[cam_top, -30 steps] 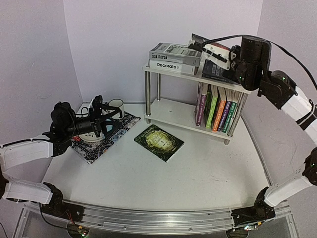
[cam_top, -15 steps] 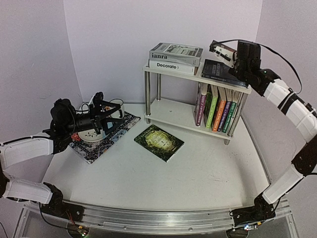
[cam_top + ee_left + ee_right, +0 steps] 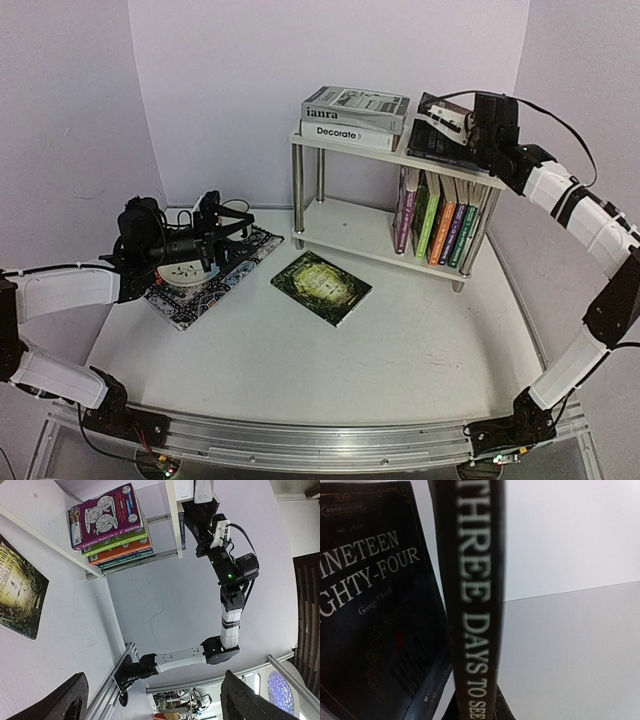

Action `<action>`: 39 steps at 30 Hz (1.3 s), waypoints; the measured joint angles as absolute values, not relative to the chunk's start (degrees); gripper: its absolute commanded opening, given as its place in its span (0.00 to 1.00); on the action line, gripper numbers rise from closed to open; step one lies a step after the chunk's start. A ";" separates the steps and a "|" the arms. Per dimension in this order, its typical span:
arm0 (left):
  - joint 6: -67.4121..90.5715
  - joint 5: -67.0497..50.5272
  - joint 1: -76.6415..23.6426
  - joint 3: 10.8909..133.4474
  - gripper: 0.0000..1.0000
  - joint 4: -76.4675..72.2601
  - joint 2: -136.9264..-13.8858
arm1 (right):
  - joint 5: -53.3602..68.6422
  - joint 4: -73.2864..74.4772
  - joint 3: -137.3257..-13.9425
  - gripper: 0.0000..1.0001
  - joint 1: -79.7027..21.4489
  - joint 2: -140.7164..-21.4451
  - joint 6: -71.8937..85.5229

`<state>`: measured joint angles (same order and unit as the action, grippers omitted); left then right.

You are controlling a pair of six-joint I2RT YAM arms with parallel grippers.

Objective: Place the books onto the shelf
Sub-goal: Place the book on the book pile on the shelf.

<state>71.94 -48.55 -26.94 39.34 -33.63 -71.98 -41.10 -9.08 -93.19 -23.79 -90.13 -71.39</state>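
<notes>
Where lilac walls (image 3: 220,60) meet, a white table (image 3: 400,360) bears a shelf (image 3: 345,222).

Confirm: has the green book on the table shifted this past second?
No. The green book sits at the same spot and angle before the shelf's lower board.

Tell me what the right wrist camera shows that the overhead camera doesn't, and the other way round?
Only the right wrist view: readable lettering, the spine "Three Days to See" close to the lens and the cover "Nineteen Eighty-Four" beside it. Only the overhead view: the whole shelf, colourful upright books on its lower board, a green book flat on the table, the open left gripper over a patterned placemat. Both: dark books by the right gripper at the shelf's top board.
</notes>
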 measured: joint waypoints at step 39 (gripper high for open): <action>71.37 -51.89 -26.94 40.49 0.92 -33.56 -76.22 | -40.08 -0.89 -90.59 0.06 -25.83 -90.19 -75.10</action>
